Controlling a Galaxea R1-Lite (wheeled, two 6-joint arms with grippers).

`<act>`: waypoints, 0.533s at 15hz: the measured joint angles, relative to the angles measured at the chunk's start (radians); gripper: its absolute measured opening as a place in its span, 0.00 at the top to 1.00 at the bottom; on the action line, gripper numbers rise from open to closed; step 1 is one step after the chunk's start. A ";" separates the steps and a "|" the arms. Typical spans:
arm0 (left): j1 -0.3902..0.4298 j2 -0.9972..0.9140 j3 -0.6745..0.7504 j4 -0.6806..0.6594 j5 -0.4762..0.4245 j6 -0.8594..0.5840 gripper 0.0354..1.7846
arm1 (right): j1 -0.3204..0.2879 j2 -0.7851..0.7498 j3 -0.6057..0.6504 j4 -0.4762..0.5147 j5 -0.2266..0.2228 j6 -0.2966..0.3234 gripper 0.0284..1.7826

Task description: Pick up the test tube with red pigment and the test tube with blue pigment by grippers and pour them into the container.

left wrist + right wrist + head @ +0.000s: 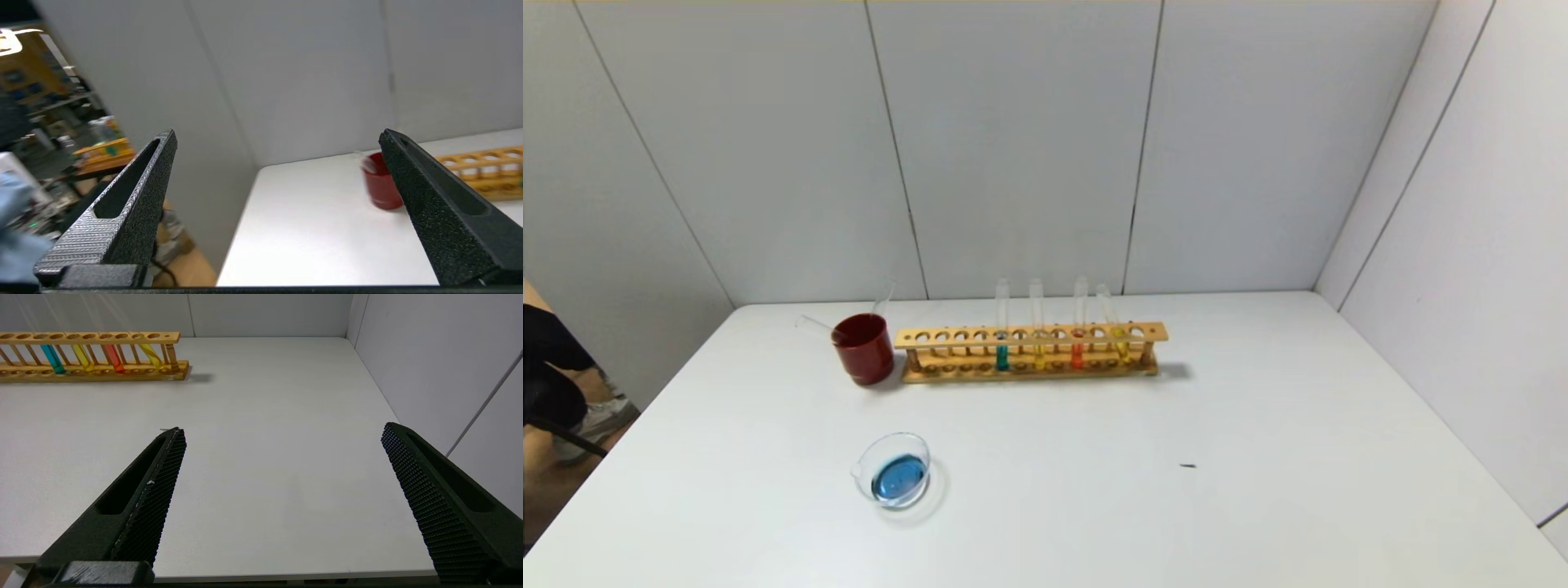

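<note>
The test tube with red pigment (1078, 349) stands in the wooden rack (1029, 335), third of the filled tubes from the left; it also shows in the right wrist view (114, 362). No tube with bright blue liquid shows. The container (894, 472), a low clear dish, sits on the near left of the table and holds blue liquid. Neither gripper shows in the head view. My left gripper (278, 134) is open and empty by the table's left edge, facing the cup. My right gripper (282, 428) is open and empty above the table's near right part.
A dark red cup (864, 349) at the rack's left end holds two empty clear tubes (882, 298); it also shows in the left wrist view (380, 188). The rack also holds a teal tube (1001, 355) and two yellow tubes (1038, 351). White walls enclose the table.
</note>
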 joint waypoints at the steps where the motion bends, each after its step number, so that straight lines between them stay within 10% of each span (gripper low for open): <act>1: 0.038 -0.067 0.017 0.025 0.004 -0.001 0.03 | 0.000 0.000 0.000 0.000 0.000 0.000 0.02; 8: 0.106 -0.215 0.188 0.112 -0.040 -0.175 0.03 | 0.000 0.000 0.000 0.000 0.000 0.000 0.02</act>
